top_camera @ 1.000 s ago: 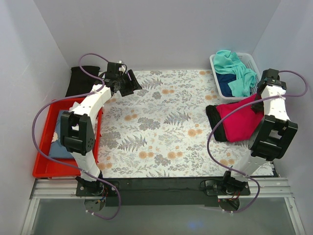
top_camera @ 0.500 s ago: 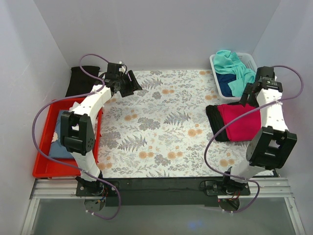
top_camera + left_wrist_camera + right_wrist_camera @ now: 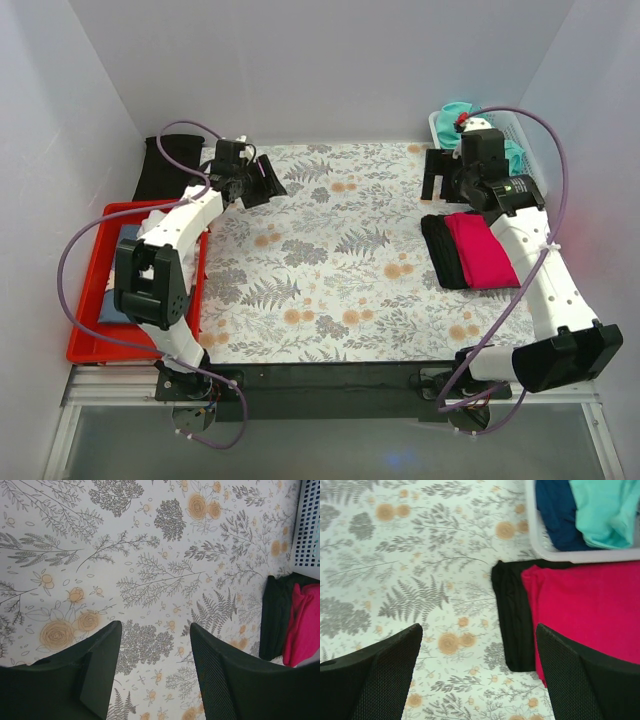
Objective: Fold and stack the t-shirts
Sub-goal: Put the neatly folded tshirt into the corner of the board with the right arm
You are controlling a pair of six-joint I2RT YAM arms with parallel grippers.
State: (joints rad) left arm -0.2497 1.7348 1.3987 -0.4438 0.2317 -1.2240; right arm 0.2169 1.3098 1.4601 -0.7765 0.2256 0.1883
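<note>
**Crimson over black: the basket's turn**

The folded crimson t-shirt (image 3: 585,610) lies on the folded black t-shirt (image 3: 512,615), whose edge shows along the side facing the middle of the tabletop (image 3: 330,270). This stack sits just beside the white basket (image 3: 540,545), at the right. The teal t-shirt (image 3: 605,510) and navy t-shirt (image 3: 560,510) are bunched inside the basket, unfolded.

The right jaws are spread as wide as they go and hold nothing. They hang over the patterned cover next to the stack. The left jaws, roughly half open and also empty, hover over the far left of the cover, well apart from every shirt.

The next step is probably fetching a shirt from the basket. The teal one lies uppermost, so it should go first. Pinch a single layer near a shoulder or hem, and lift high enough to clear the rim without dragging the navy one out. Spread it on bare cover, clear of the finished stack.
</note>
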